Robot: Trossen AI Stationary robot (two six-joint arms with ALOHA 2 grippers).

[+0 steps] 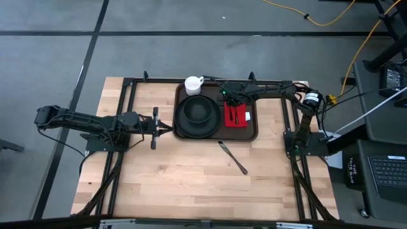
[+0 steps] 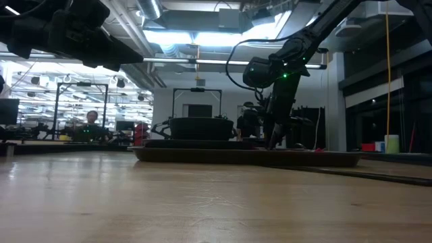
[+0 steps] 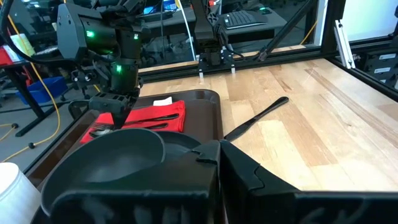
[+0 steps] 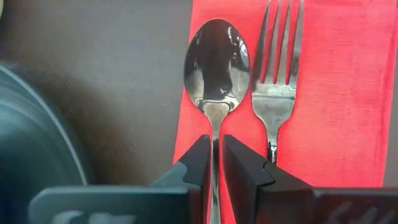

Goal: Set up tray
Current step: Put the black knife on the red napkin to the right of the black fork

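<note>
Waiting at the table's left side, the left gripper (image 1: 166, 126) hovers just beside the tray (image 1: 180, 92) with its fingers pressed together around nothing. The tray sits at the table's far middle, carrying a white cup (image 1: 193, 84), a black bowl (image 1: 198, 111) on a black plate (image 1: 182, 127), and a red napkin (image 1: 236, 120). Over the napkin, the right gripper (image 4: 215, 163) straddles the handle of a spoon (image 4: 216, 65) lying beside a fork (image 4: 278, 93), while a knife (image 1: 233, 158) lies on the wood near the tray.

A pale wooden desk (image 1: 172, 172) carried the dark brown tray (image 1: 253, 130) toward its far edge. A knife (image 1: 233, 158) lay bare on the wood just beside the tray's near rim.
</note>
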